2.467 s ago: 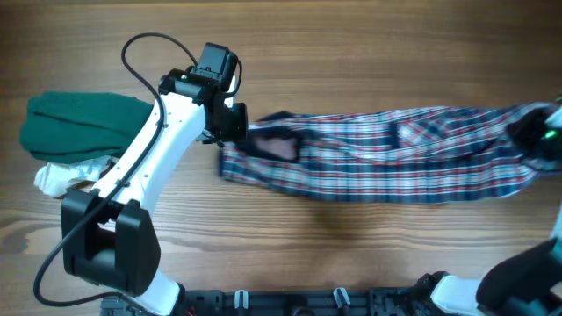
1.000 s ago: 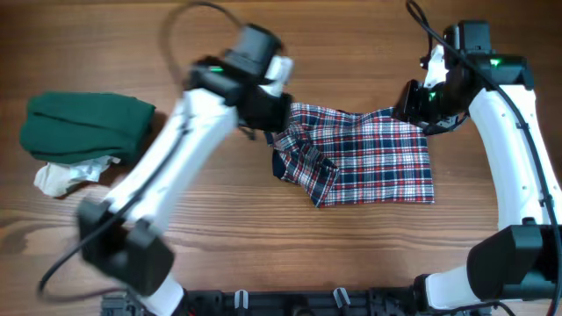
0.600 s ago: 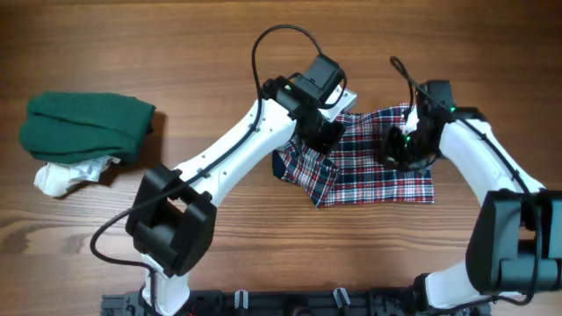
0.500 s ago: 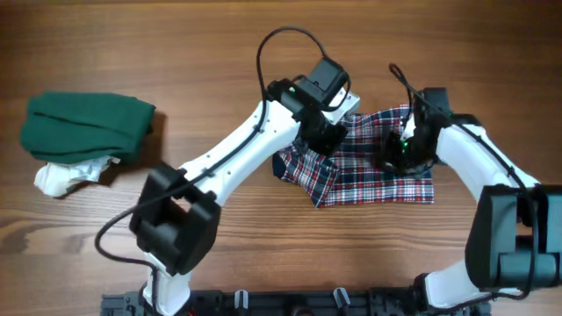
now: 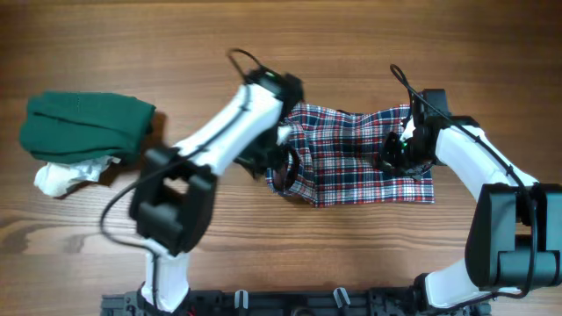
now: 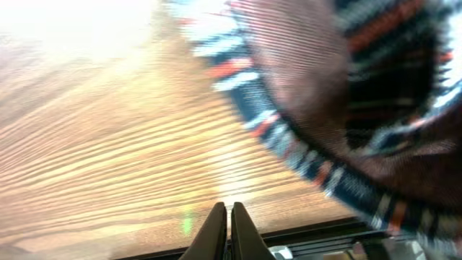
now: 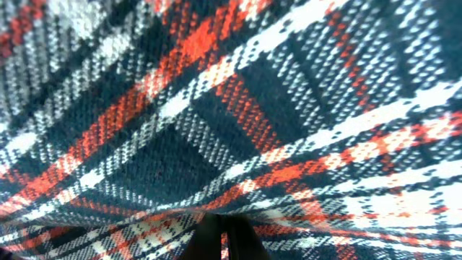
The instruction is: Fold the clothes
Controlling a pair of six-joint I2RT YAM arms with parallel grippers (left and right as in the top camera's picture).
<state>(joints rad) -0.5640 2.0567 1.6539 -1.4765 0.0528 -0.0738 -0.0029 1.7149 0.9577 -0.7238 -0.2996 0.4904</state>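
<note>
We saw a wood table (image 5: 369,53), with a green cloth (image 5: 83,127) and a white rag (image 5: 63,178) at its left. The plaid shirt (image 5: 360,167) lay rumpled, right of center. The left gripper (image 6: 227,217) was pressed together, empty; the right gripper (image 7: 222,225) pinched the shirt.

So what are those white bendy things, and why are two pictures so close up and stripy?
Those are two robot arms, each ending in a two-fingered claw. The wide picture looks down from above the brown wooden table. The other two come from little cameras on the wrists. A red, white and navy checked shirt lies in the middle; a folded dark green garment and a crumpled white cloth sit off to one side. The right claw seems to pinch the shirt. The left claw is closed on nothing, beside the shirt.
</note>
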